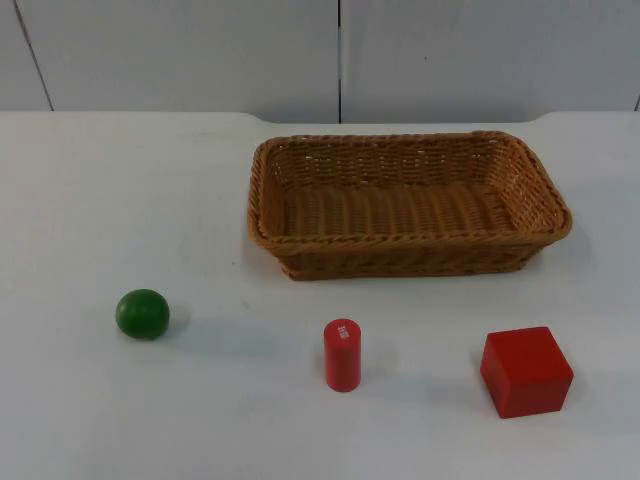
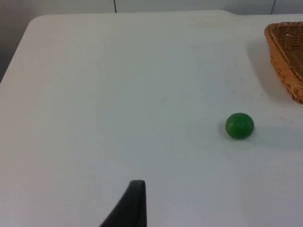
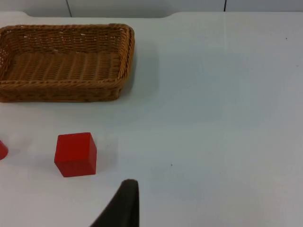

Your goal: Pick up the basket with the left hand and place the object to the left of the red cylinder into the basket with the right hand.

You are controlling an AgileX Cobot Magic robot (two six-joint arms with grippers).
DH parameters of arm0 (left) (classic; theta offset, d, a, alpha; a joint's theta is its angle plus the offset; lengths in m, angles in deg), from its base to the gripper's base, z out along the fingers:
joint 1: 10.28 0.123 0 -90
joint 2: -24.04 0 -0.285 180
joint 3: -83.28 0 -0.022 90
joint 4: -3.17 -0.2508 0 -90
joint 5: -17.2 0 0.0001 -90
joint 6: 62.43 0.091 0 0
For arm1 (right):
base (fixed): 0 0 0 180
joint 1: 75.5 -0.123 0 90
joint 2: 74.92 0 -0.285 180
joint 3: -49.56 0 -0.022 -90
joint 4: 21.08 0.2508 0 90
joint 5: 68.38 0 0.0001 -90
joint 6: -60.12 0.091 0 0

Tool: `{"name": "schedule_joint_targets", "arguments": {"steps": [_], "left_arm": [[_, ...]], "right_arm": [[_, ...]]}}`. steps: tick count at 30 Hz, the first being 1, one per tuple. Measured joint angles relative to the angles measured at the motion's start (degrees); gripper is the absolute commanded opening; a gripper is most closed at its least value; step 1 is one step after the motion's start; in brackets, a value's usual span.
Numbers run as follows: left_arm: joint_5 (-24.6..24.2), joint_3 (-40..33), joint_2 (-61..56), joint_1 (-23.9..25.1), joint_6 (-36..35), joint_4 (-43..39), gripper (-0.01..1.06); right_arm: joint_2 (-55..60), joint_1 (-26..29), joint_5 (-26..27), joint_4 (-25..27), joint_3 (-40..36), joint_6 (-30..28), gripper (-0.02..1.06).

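An empty brown wicker basket stands at the back of the table, right of centre. A red cylinder stands upright in front of it. Far to the cylinder's left lies a green ball. My left gripper waits over the table's left side, well short of the green ball and the basket. My right gripper waits over the right side, apart from the basket; an edge of the red cylinder peeks in.
A red cube sits to the right of the cylinder near the front edge, and it is the object closest to the right gripper. The grey partition wall closes off the table's far side.
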Motion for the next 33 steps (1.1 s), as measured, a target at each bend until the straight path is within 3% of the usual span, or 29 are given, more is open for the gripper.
{"name": "schedule_joint_targets", "arguments": {"steps": [6, 17, 22, 33], "left_arm": [[-0.25, 0.95, 0.81, 0.0, 0.0, 2.27, 1.05], [2.33, 7.25, 19.21, 0.0, 0.0, 6.89, 1.05], [4.45, 7.55, 27.97, 0.0, 0.1, 7.51, 1.05], [7.56, 7.55, 36.37, 0.0, 0.1, 7.89, 1.05]], "right_arm": [[1.14, 0.0, 0.0, 1.01, 1.65, -0.49, 1.05], [21.47, 0.0, 4.53, 1.33, 10.64, -1.77, 1.05], [30.92, 0.0, 8.29, 1.45, 11.57, -1.77, 1.05], [42.85, 0.0, 9.54, 1.45, 11.57, -1.77, 1.05]]}}
